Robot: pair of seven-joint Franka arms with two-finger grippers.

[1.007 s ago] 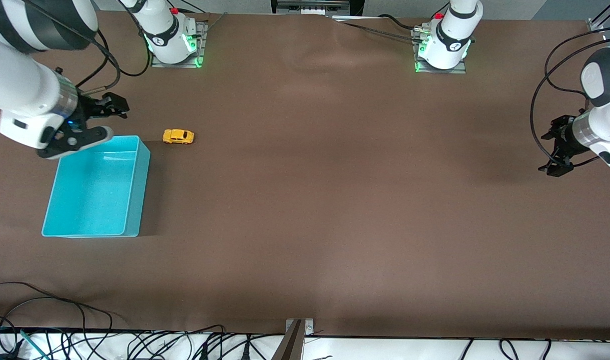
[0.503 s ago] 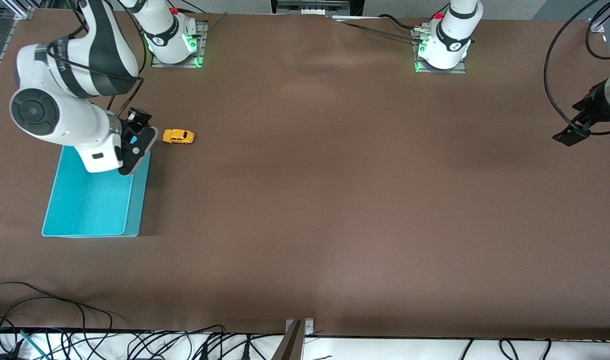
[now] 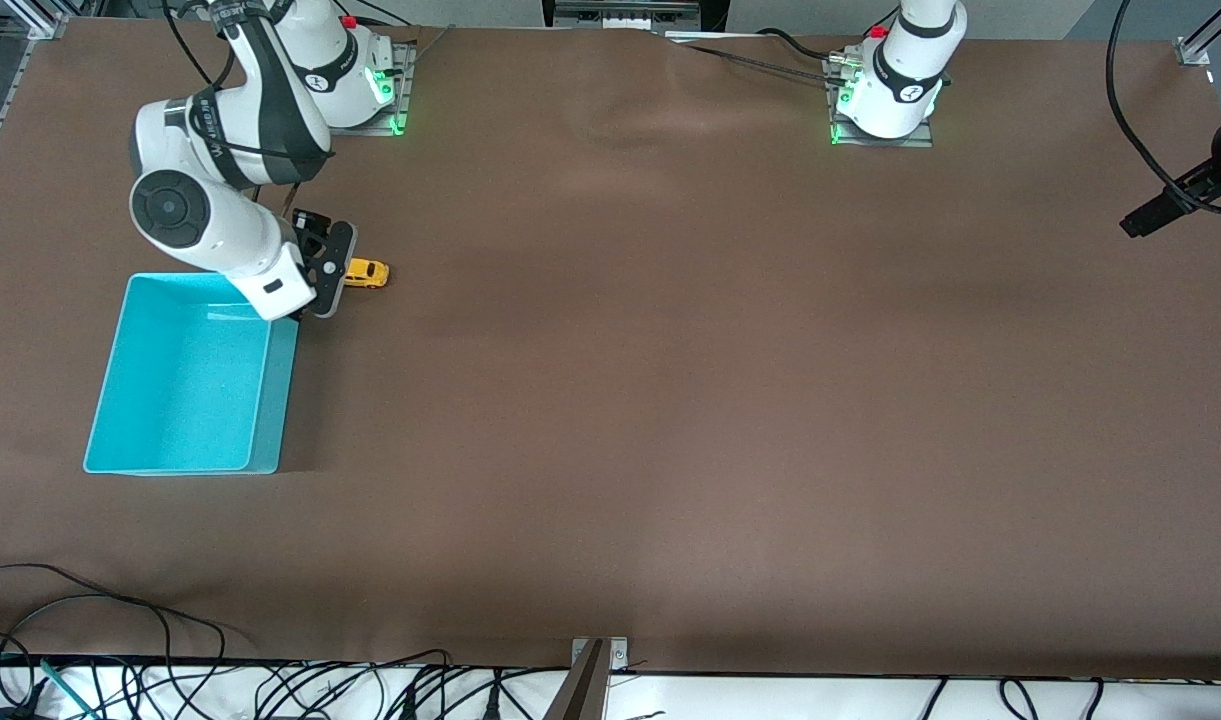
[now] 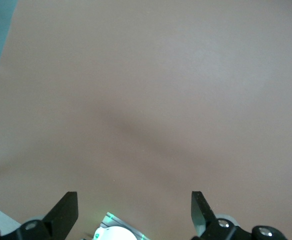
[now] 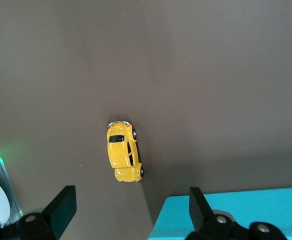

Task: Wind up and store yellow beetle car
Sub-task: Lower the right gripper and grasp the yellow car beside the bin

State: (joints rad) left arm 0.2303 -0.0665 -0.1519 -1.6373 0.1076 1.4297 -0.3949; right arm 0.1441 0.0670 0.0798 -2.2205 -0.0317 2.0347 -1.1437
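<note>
So the right claw [image 3: 322, 268] has swung in from over the bin's far end and is now coming down toward the car [image 3: 368, 273], jaws spread wide with nothing in them. A second ago it was already close by, only higher up, so this looks like the approach for the first grab, and nothing has been wound or stored yet. The car hasn't budged at all.

It sits on the bare counter [image 3: 670, 400] just beside the bin's [image 3: 185, 375] far corner, toward the right arm's end and a touch farther from the front camera than the bin. In the right wrist view it's a tiny yellow-orange beetle shape, dark windows, small dark wheels, upright on all four (no dents that I can see).

The left claw [image 4: 135, 212] has pulled away to the left arm's end of the counter, fingers apart and empty, just waiting.
</note>
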